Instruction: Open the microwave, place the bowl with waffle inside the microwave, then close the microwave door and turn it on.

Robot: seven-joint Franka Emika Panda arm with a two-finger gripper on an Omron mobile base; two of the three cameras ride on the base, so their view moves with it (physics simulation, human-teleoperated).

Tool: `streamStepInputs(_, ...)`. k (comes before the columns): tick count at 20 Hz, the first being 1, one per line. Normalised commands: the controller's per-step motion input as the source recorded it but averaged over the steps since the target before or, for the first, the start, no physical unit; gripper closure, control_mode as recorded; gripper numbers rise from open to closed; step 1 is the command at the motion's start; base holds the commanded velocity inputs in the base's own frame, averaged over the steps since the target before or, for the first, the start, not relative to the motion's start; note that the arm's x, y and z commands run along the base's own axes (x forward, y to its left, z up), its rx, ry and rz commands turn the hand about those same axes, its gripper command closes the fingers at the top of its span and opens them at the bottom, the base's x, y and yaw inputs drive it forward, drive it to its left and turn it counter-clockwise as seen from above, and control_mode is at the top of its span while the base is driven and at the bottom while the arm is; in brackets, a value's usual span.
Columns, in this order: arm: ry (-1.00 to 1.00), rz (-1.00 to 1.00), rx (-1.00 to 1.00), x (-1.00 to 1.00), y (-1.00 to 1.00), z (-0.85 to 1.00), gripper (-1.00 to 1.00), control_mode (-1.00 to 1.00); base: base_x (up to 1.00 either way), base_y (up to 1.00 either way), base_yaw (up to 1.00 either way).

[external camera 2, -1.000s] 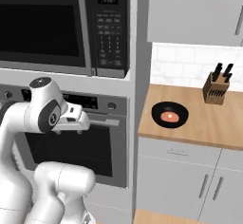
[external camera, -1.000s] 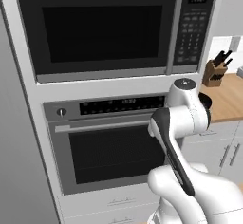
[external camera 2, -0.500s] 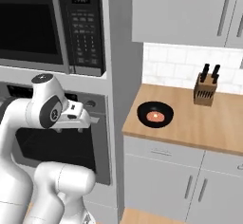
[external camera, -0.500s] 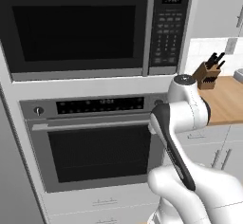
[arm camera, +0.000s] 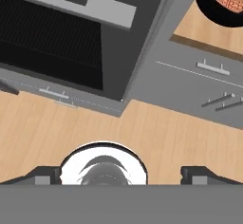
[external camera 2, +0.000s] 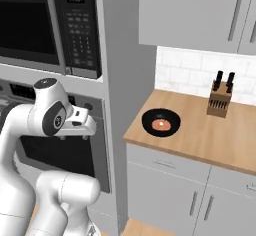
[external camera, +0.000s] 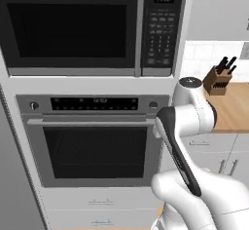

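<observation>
The microwave (external camera: pixel 73 29) is built into the wall column, and its keypad panel (external camera 2: pixel 80 35) is to the right of the door. The microwave door (external camera: pixel 68 27) is shut, with its grey vertical handle (external camera: pixel 141 27) against the panel. The bowl with waffle (external camera 2: pixel 161 122) sits on the wooden counter (external camera 2: pixel 200 140), right of the column; in the hand view it shows at the top right corner as bowl (arm camera: pixel 227 0). My gripper (external camera 2: pixel 79 130) hangs in front of the oven, well below the microwave and left of the bowl. In the hand view the gripper (arm camera: pixel 124 174) points down at the floor, open and holding nothing.
A steel oven (external camera: pixel 92 146) with a horizontal bar handle (external camera: pixel 92 122) sits under the microwave. A knife block (external camera 2: pixel 220 100) stands at the back of the counter. Grey drawers (external camera 2: pixel 165 175) are below the counter and wall cabinets (external camera 2: pixel 200 15) above it. The floor (arm camera: pixel 142 133) is wood.
The whole scene has slid left in both base views, so the base has moved right. The arm holds the same pose and the gripper stays open.
</observation>
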Motion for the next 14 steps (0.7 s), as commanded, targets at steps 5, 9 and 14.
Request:
streamStepInputs(5, 0.00, 0.00, 0.00, 0.00, 0.00, 0.00, -1.00, 1.00, 0.00, -0.30, 0.34)
streamStepInputs(9, 0.00, 0.00, 0.00, 0.00, 0.00, 0.00, -1.00, 1.00, 0.00, -0.13, 0.28)
streamStepInputs(14, -0.14, 0.05, 0.02, 0.00, 0.24, 0.21, -1.00, -1.00, 0.00, 0.00, 0.00)
